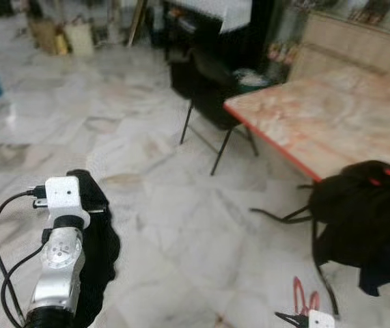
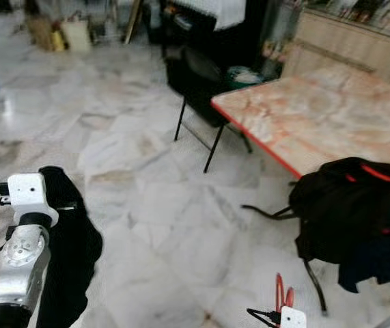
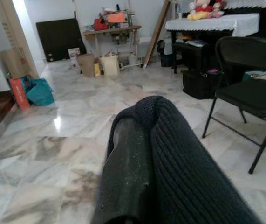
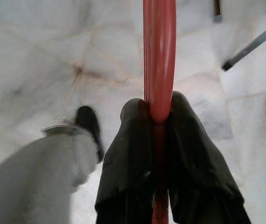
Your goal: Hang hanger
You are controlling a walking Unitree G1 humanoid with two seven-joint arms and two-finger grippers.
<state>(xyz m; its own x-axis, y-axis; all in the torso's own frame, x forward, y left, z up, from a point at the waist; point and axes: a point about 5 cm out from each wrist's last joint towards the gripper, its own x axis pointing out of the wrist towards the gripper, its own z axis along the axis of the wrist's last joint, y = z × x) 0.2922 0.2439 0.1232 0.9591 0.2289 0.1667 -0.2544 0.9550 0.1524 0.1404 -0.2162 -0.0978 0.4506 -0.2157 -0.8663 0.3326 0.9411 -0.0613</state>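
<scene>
Carry step: your right pincer [image 4: 158, 112] clamps the red hanger [image 4: 159, 56] low beside the counter [image 1: 331, 116], left pincer [image 3: 142, 154] draped in dark knit cloth [image 3: 188, 172], grip unreadable; next, find a rail.

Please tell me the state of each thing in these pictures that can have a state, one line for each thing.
Right gripper: shut on the red hanger, held low over the floor.
Left gripper: draped with a dark knitted garment; fingers hidden.
Folding chair: unfolded, standing, seat bare.
Table: standing, dark clothes hanging over its near edge.
</scene>
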